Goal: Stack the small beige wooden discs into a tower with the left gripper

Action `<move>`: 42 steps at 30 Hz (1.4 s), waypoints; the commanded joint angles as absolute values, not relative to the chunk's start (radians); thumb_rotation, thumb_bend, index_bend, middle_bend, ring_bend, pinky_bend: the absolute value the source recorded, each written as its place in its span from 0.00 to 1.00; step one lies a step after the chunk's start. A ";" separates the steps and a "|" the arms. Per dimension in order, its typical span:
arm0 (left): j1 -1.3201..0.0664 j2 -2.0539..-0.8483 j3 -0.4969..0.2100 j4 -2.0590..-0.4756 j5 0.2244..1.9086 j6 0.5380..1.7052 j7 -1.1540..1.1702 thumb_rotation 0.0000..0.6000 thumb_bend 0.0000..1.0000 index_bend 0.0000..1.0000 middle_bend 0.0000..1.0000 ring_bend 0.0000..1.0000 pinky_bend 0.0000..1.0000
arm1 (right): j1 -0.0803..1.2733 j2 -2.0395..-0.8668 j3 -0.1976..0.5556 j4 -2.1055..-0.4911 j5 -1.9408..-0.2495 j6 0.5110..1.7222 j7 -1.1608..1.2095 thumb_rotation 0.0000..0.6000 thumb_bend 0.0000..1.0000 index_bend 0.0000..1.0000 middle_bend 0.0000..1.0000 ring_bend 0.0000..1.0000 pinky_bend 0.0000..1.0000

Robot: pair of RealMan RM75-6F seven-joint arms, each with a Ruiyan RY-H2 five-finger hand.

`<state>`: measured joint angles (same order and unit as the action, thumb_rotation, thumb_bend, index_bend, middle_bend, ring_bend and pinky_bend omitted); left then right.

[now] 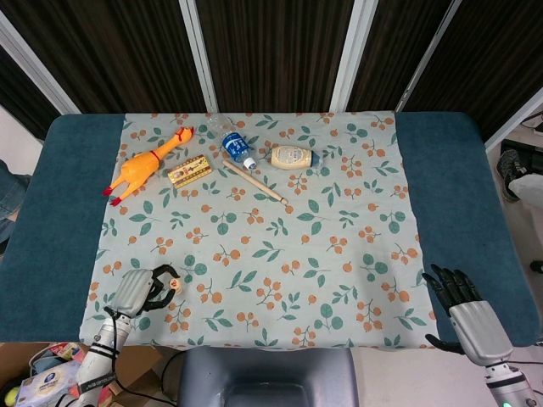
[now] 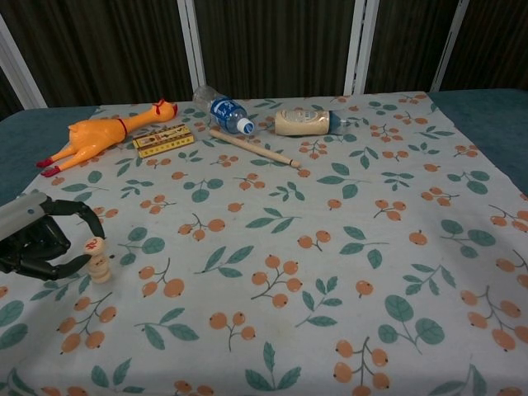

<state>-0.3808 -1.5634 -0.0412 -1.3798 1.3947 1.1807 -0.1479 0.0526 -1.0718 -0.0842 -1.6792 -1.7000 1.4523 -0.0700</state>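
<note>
Left robot hand [image 2: 37, 243]: low at near-left edge; fingers curled, tips near together
Right robot hand [image 1: 465, 309]: near-right corner; fingers extended, empty
</note>
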 commanded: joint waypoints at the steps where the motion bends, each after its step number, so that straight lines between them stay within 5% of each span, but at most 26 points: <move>1: -0.379 -1.563 -0.041 -1.374 1.392 1.175 -0.151 1.00 0.41 0.50 1.00 1.00 1.00 | 0.053 -1.072 -0.084 -1.679 -1.700 1.452 -0.070 1.00 0.18 0.00 0.00 0.00 0.03; 42: -0.376 -1.546 -0.038 -1.357 1.409 1.143 -0.191 1.00 0.41 0.39 1.00 1.00 1.00 | 0.052 -1.070 -0.081 -1.680 -1.697 1.454 -0.065 1.00 0.18 0.00 0.00 0.00 0.03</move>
